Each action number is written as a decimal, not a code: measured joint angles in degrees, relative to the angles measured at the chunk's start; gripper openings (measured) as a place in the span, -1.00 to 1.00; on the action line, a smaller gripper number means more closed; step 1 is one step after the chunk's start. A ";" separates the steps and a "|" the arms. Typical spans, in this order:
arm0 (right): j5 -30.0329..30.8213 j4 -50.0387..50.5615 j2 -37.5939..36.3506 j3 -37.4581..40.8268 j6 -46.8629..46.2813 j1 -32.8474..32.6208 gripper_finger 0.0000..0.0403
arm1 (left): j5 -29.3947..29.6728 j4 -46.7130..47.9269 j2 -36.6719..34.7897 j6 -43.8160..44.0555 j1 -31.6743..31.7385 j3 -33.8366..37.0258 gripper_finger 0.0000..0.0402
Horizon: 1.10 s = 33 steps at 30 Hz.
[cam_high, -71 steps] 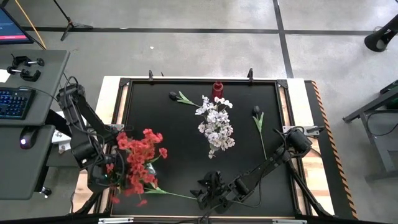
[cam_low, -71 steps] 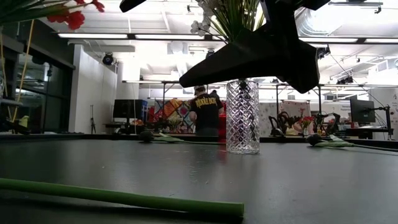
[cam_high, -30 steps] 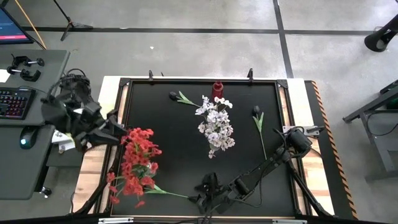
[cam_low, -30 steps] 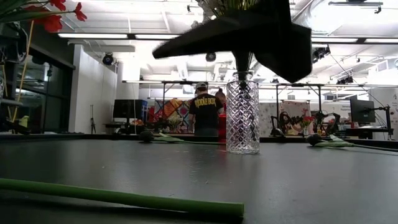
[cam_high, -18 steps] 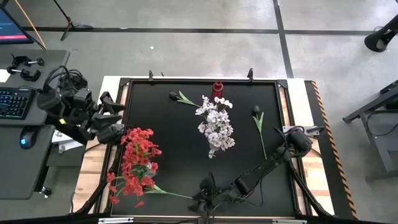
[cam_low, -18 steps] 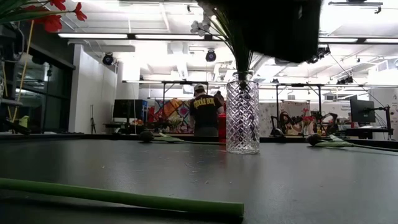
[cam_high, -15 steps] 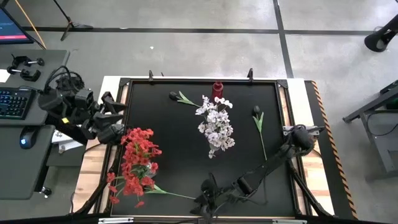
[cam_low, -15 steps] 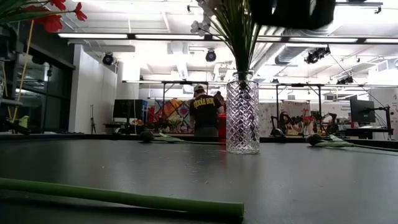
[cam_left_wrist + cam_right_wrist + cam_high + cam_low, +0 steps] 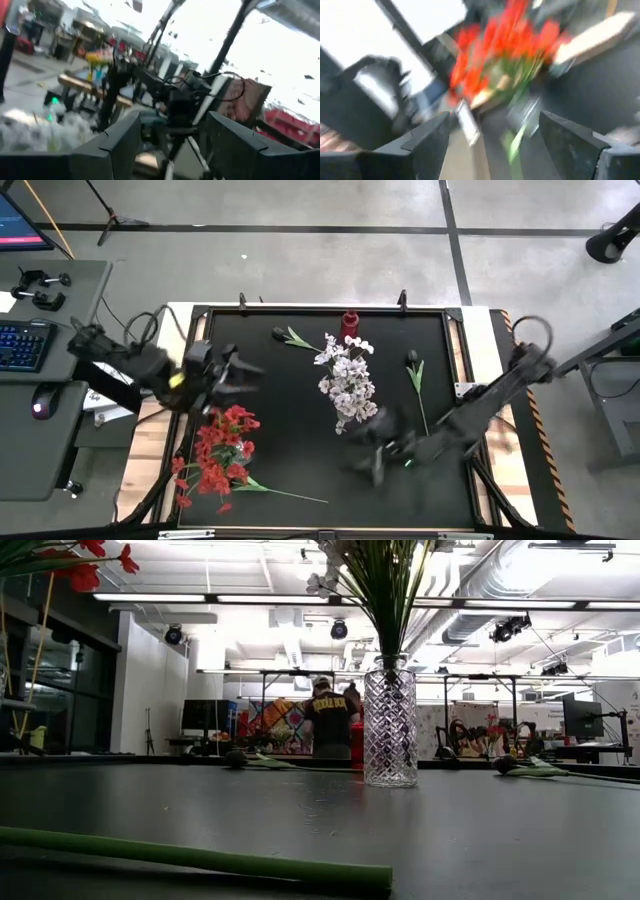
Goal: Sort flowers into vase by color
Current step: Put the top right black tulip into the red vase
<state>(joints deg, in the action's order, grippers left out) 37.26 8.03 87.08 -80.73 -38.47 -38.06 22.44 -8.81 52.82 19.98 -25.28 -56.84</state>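
White flowers (image 9: 348,385) stand with their stems in a cut-glass vase (image 9: 390,727) at the table's middle. Red flowers (image 9: 222,448) cluster at the left, and one long green stem (image 9: 190,858) lies on the mat near the front edge. Two dark blooms (image 9: 280,333) (image 9: 411,357) on leafy stems lie flat at the far left and right of the vase. My left gripper (image 9: 250,370) hovers open just beyond the red flowers. My right gripper (image 9: 365,450) hangs open in the air on the near right of the vase. Both wrist views show nothing between the fingers.
A small red vessel (image 9: 350,323) stands at the mat's far edge behind the glass vase. A side desk with a keyboard (image 9: 22,345) sits left of the table. A person (image 9: 328,720) stands far off in the room. Bare black mat (image 9: 290,420) lies between the red and white flowers.
My left gripper has swung from the table's left edge toward the right, ending over the mat beyond the red flowers. My right gripper has risen from the near edge beside the lying stem and gone toward the far side and right. The stem stays on the mat.
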 joint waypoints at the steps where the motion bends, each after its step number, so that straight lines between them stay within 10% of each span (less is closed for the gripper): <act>1: 3.75 -0.02 -2.02 0.00 3.48 0.02 0.45 | -2.11 -1.70 0.83 0.00 2.79 0.00 0.08; 8: 31.70 3.66 -11.85 -0.09 16.84 1.96 0.45 | -16.57 -5.94 4.46 5.89 23.45 -0.02 0.08; 13: 36.88 22.90 -16.46 -0.09 1.47 8.60 0.45 | -27.70 -8.38 8.00 8.68 36.66 -0.02 0.08; 22: 17.54 74.77 -18.00 0.02 -40.38 32.28 0.45 | -49.12 -30.71 20.28 19.98 57.21 -0.02 0.08; 33: -6.97 67.20 -17.86 4.51 -17.07 55.34 0.45 | -55.24 -45.40 33.50 29.37 63.63 -2.92 0.08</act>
<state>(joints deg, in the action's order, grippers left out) 30.29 75.24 69.23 -76.22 -55.55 17.28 -32.79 -54.21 86.32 49.35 38.34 -59.76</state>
